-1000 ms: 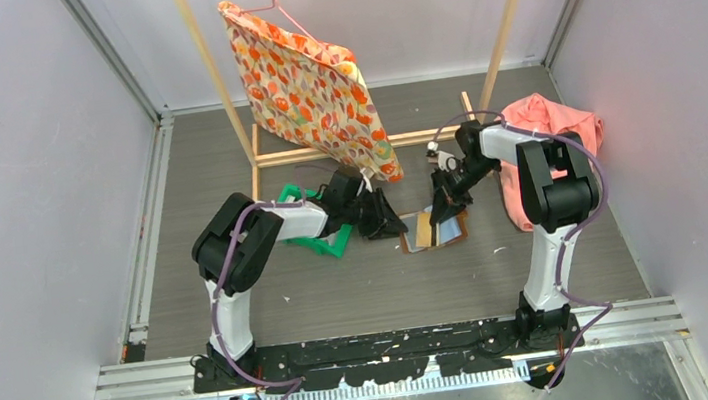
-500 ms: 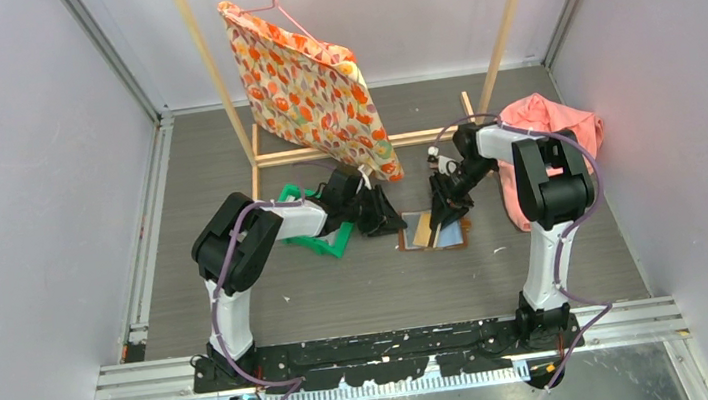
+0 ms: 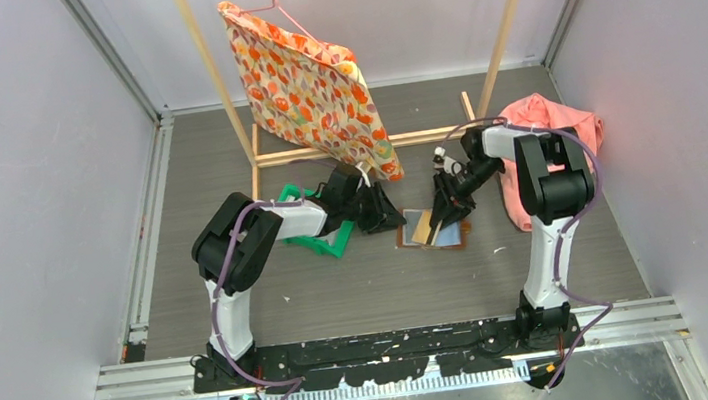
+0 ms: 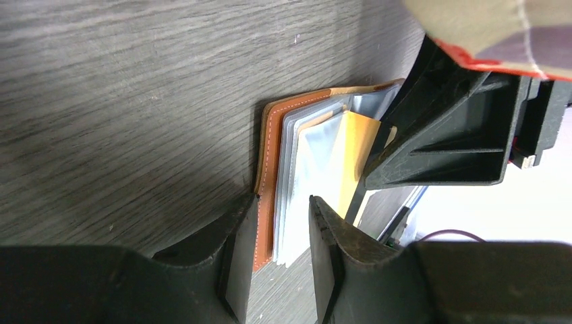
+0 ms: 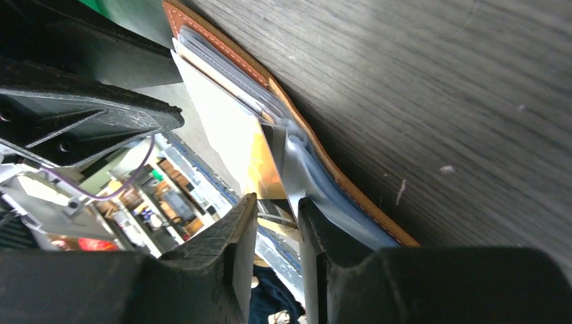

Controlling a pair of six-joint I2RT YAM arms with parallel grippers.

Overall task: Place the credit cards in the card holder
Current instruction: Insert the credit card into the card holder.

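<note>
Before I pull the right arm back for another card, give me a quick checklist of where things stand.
1. Card holder lying open on the table: ok.
2. Left gripper part open at the holder's leather edge and sleeves: ok.
3. Right gripper jaws apart, not pinching the gold card: ok.
4. Gold card fully seated in its sleeve: cannot tell; its end shows just at the right fingertips.
5. Next card located: cannot tell; the left arm hides most of the green bin.
</note>
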